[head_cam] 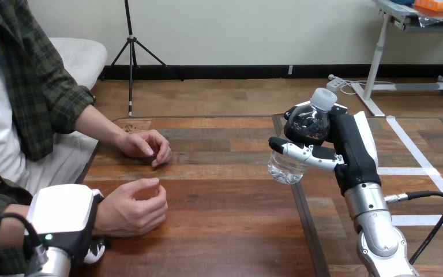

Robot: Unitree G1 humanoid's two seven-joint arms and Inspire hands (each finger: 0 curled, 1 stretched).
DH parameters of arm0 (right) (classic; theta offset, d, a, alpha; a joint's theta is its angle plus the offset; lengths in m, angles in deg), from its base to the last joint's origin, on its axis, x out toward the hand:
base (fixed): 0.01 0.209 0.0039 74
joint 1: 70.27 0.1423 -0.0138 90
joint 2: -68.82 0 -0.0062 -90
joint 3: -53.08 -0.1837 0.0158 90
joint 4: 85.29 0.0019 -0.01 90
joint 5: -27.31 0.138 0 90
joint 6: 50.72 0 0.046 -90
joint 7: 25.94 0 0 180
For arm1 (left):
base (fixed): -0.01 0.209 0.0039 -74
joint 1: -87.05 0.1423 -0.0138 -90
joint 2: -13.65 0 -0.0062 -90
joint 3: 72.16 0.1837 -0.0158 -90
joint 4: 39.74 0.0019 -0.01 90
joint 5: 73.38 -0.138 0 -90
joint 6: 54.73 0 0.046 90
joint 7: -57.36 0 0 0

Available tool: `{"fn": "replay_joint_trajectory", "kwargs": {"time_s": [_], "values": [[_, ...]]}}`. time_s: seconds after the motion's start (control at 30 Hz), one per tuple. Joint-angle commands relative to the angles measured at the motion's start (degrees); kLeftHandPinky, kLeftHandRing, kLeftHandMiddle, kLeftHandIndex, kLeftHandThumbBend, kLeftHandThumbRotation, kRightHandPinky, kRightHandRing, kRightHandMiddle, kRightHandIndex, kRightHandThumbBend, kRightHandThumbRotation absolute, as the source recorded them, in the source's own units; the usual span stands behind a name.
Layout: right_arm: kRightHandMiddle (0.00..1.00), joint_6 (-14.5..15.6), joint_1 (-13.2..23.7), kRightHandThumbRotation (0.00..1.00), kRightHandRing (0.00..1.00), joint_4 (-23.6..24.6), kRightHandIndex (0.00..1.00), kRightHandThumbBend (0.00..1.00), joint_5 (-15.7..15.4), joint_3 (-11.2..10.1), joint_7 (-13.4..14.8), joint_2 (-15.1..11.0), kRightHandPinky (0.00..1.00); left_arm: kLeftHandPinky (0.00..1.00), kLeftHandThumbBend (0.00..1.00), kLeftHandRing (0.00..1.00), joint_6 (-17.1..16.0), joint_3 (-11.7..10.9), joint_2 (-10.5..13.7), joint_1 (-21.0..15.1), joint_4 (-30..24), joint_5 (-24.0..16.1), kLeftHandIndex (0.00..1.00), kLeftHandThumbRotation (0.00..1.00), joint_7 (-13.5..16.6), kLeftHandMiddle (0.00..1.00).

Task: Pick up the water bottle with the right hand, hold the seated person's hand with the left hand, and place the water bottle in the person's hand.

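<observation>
Left hand [63, 212] sits down in the bottom left corner, white back shell facing up, parked right over the wrist end of the person's near hand [132, 205]. That shell covers pretty much everything underneath, so honestly I can't tell if it's gripping the person there or just lying on top. Its arm is cut off by the bottom edge too. The near hand rests on the table [219, 231], loosely curled, thumb side up. A bit further back, the person's far hand [147, 145] is also down on the wood, curled in on itself and apart from the near one. Whatever is under its fingers is hidden.

Moving right you get to the bottle [297, 144]. It's up off the table, well apart from both of the person's hands. It's tilted so the white cap [324, 98] points up and to the right, and the clear base hangs down to the left. Right hand [353, 147] has it clamped. One finger [300, 152], or maybe the thumb, can't say which, wraps across the front of the body. The dark palm shows through the plastic behind the upper half. Whether there's water inside is hard to make out. The silver forearm runs down from the hand to the bottom right edge.
</observation>
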Motion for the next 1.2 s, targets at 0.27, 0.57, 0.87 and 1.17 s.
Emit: {"fn": "replay_joint_trajectory", "kwargs": {"time_s": [0.27, 0.57, 0.87, 1.17], "values": [[0.48, -0.71, 4.08, 0.00, 0.43, 2.99, 0.51, 0.73, 0.75, -0.65, 0.31, -0.35, 0.38, 0.64, 0.85, 0.67, 1.02, 2.50, 1.15, -4.12, 9.89, -0.18, 0.70, 0.04, -0.39, 0.71], [0.48, -0.44, 4.01, 0.00, 0.42, 3.27, 0.51, 0.73, 0.37, -0.56, 0.65, -0.57, 0.38, 0.63, 0.85, 0.66, -0.12, 3.72, 0.87, -6.40, 15.11, 0.77, 0.68, 0.01, 2.38, 0.70], [0.48, -0.65, 3.98, 0.00, 0.42, 3.38, 0.51, 0.73, 1.04, -0.82, 0.04, -0.51, 0.37, 0.63, 0.82, 0.66, -0.76, 4.63, 0.55, -8.73, 19.30, 2.14, 0.67, 0.00, 3.17, 0.69], [0.48, -0.51, 3.91, 0.00, 0.42, 3.57, 0.51, 0.73, -0.14, -0.39, 1.05, -1.02, 0.37, 0.62, 0.80, 0.64, -0.59, 5.70, 0.37, -10.25, 21.49, 2.99, 0.65, 0.00, 3.97, 0.68]]}}
